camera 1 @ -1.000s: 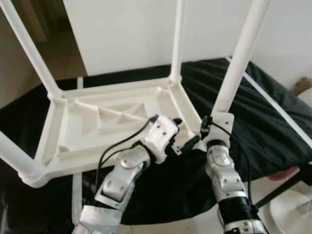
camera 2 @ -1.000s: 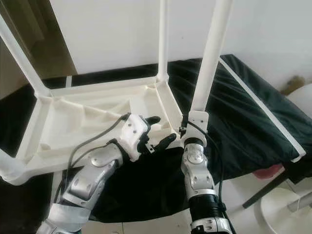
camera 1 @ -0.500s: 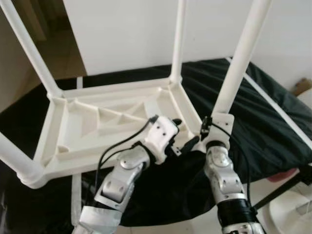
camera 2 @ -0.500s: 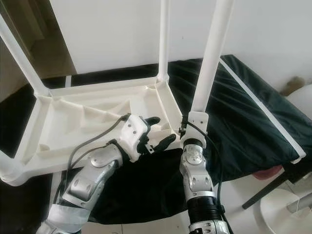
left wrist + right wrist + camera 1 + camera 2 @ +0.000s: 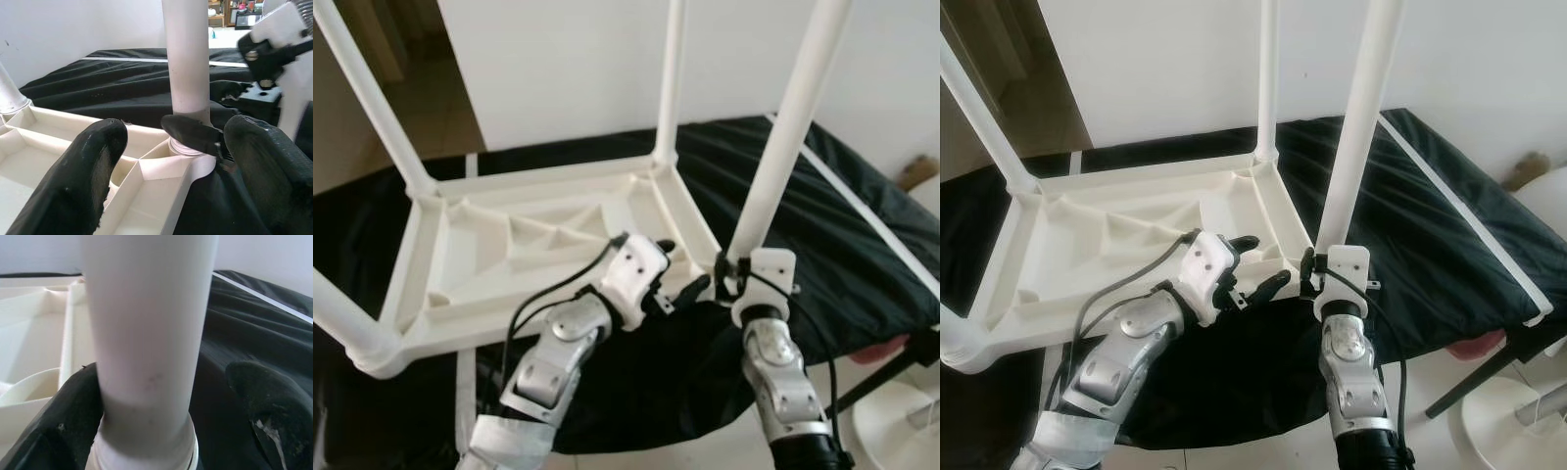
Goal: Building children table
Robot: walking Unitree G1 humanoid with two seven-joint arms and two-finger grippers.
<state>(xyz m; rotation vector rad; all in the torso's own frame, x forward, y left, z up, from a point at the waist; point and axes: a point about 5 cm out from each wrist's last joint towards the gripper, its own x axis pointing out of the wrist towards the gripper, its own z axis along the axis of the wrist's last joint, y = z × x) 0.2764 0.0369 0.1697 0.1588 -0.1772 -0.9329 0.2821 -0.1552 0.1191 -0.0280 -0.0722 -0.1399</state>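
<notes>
A white plastic children's table point(image 5: 480, 245) lies upside down on a black-covered table, its legs pointing up. The near right leg point(image 5: 783, 127) stands in the corner socket point(image 5: 188, 152). My right gripper point(image 5: 166, 406) is open around the base of this leg: one finger point(image 5: 73, 421) touches it, the other finger point(image 5: 264, 396) stays apart. My left gripper point(image 5: 683, 266) is open beside the same corner, just left of the leg, holding nothing.
Three other legs rise at the far left point(image 5: 372, 98), the far middle point(image 5: 671, 78) and the near left point(image 5: 342, 313). The black cover point(image 5: 852, 225) spreads to the right. A pink object point(image 5: 886, 348) and a white round thing point(image 5: 901, 421) sit at the lower right.
My right wrist has drawn back a little from the leg's base. The left arm has barely moved.
</notes>
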